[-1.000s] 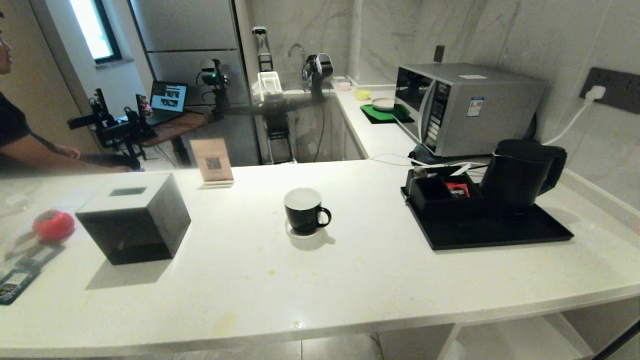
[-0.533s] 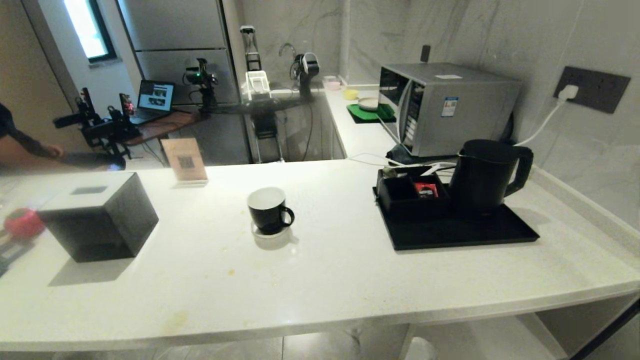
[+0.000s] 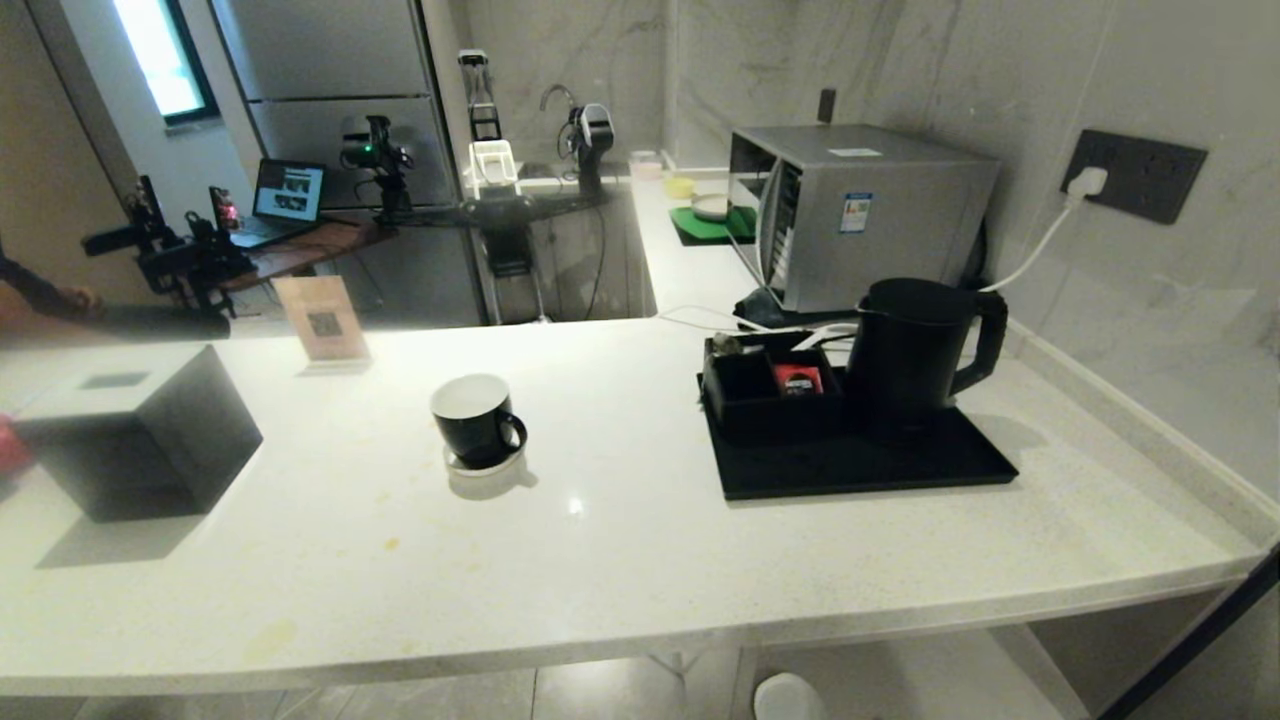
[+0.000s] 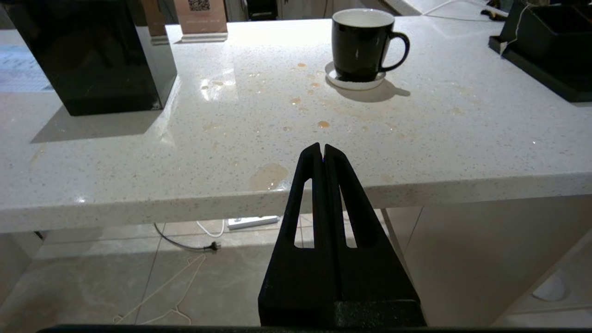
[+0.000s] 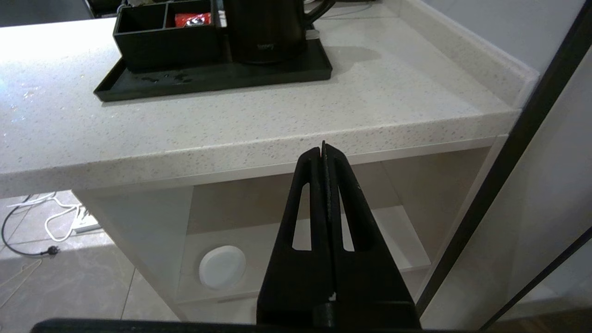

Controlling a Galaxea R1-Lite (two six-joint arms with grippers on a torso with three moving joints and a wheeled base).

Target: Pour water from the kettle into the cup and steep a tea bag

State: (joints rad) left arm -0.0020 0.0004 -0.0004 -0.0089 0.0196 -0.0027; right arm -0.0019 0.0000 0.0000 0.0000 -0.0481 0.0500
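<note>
both claws hang above and in front of the tabletop edge, each clenched on nothing: the left claw with its fingertips pressed together short of the near edge, the right claw likewise pinched shut and touching nothing. from the right claw, the kettle lies ahead and slightly toward the robot's left, upright on a black tray, its handle turned toward the robot's right and the wall, which by this reading makes the right arm the nearer one for the lift. a black organizer box holding a red packet sits on the tray just beside the kettle. from the left claw, the cup stands ahead and toward the robot's right on its white saucer, handle pointing toward the tray, well apart from the kettle. a black cube tissue box sits far left. no tea bag can be made out.
</note>
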